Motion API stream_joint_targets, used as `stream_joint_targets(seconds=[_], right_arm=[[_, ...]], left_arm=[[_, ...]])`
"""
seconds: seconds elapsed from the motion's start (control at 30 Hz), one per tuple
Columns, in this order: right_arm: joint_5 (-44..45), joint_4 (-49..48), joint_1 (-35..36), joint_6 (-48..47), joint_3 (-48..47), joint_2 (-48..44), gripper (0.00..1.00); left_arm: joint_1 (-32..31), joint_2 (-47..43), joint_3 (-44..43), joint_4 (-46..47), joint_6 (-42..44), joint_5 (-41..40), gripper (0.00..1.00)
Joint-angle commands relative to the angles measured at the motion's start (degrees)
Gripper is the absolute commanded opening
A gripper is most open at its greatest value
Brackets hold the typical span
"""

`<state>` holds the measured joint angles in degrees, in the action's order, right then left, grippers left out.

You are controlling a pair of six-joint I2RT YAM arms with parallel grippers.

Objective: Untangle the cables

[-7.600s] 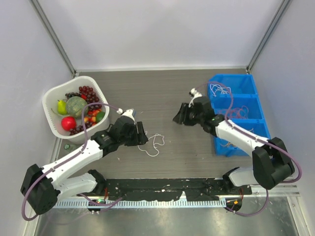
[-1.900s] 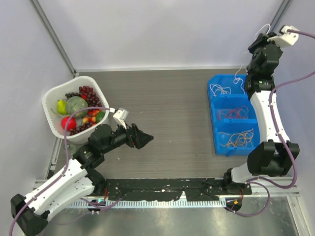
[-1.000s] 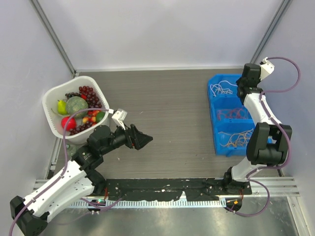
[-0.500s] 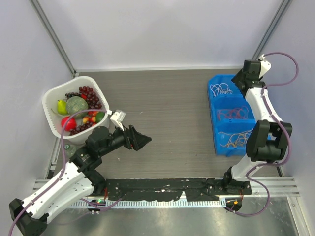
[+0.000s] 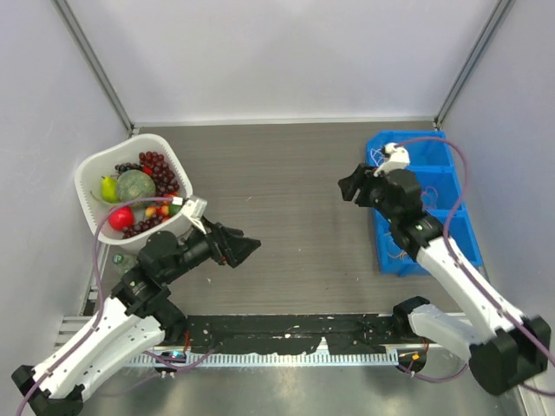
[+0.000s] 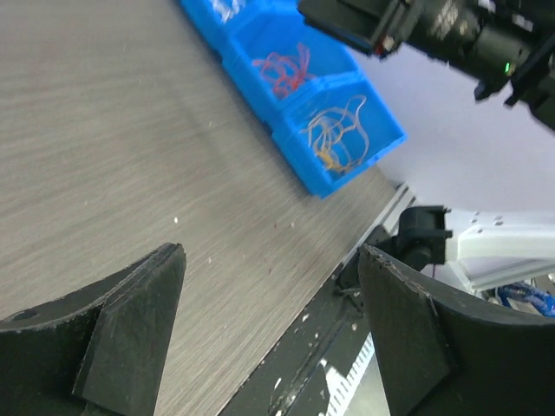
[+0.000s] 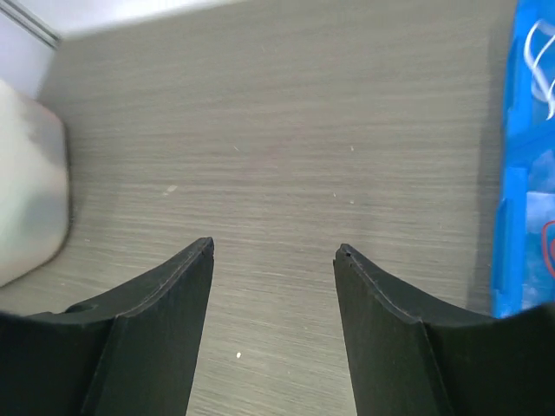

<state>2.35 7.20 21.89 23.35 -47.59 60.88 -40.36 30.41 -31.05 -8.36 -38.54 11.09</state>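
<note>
Well left of the blue bin (image 5: 449,163) and nearest the arm bases, the left gripper (image 6: 270,253) hangs over the wood-grain table (image 5: 295,173), jaws spread and empty. Just left of the bin, the right gripper (image 7: 274,250) is spread and empty too. In the bin, orange cables (image 6: 338,132) lie in the nearest compartment, red cables (image 6: 286,65) in the middle, and white cables (image 7: 538,78) in the farthest.

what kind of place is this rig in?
Likely a lab robot cell: white walls box in the table, a mounting rail at its near edge, cables sorted in a blue bin.
</note>
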Motion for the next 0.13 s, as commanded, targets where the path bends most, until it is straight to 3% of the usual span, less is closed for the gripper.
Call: stream_joint_targets(seconds=[0.0, 0.03, 0.07, 0.1], right_arm=[[-1.4, -6.1, -0.4, -2.9, 3.2, -18.5, 0.64], [-0.4, -6.8, -0.3, -3.1, 4.7, -21.5, 0.64], [0.1, -8.7, -0.4, -3.1, 5.1, -27.5, 0.85], [1.7, -8.7, -0.4, -3.1, 4.8, -30.0, 0.85]], left_arm=[[0.2, -7.0, -2.1, 3.6, -0.1, -3.6, 0.87], [0.3, -8.6, -3.0, 3.8, 0.4, -4.4, 0.90], [0.3, -9.9, -3.8, 4.0, 1.0, -5.4, 0.94], [0.3, -11.2, -5.4, 3.7, 2.1, -6.6, 0.97]])
